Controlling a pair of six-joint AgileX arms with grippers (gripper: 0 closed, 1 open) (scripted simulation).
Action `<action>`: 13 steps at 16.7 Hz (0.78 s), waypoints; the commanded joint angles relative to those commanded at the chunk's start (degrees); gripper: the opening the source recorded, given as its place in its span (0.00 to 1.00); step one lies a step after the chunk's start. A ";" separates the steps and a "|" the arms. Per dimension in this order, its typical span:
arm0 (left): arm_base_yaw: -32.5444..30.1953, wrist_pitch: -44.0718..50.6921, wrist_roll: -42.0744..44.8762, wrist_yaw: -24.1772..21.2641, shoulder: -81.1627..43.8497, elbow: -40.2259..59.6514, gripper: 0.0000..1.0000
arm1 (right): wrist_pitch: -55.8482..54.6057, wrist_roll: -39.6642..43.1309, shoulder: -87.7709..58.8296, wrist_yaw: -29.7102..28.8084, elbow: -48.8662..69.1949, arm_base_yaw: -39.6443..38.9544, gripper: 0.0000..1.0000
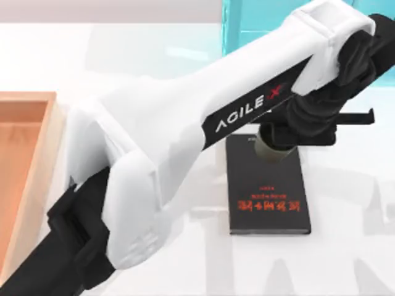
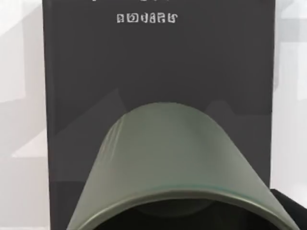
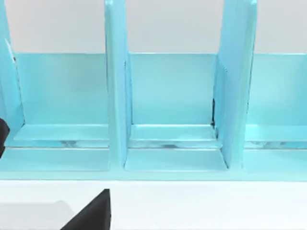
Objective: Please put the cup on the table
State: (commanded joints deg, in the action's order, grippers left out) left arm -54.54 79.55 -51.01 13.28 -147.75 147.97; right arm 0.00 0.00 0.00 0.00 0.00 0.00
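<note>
Left gripper (image 1: 279,137) looks clamped on the cup (image 1: 273,150), probably hovering over the black book (image 1: 267,188) lying on the table (image 1: 352,203).

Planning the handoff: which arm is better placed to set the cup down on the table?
Left. Its gripper is at the cup over the black book; the right wrist view faces a blue rack.

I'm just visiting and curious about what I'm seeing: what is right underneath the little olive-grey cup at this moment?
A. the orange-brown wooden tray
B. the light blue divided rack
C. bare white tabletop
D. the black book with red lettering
D: in the top view the cup is over the far end of the black book, and the left wrist view shows the book's dark cover behind it.
</note>
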 joint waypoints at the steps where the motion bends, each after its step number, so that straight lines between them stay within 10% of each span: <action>1: 0.45 0.06 0.44 -0.44 0.61 -0.67 0.00 | 0.00 0.00 0.00 0.00 0.00 0.00 1.00; 13: 14.96 4.28 12.84 -14.17 18.60 -22.66 0.00 | 0.00 0.00 0.00 0.00 0.00 0.00 1.00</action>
State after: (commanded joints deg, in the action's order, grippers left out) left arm -39.58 83.84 -38.17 -0.89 -129.15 125.31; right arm 0.00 0.00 0.00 0.00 0.00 0.00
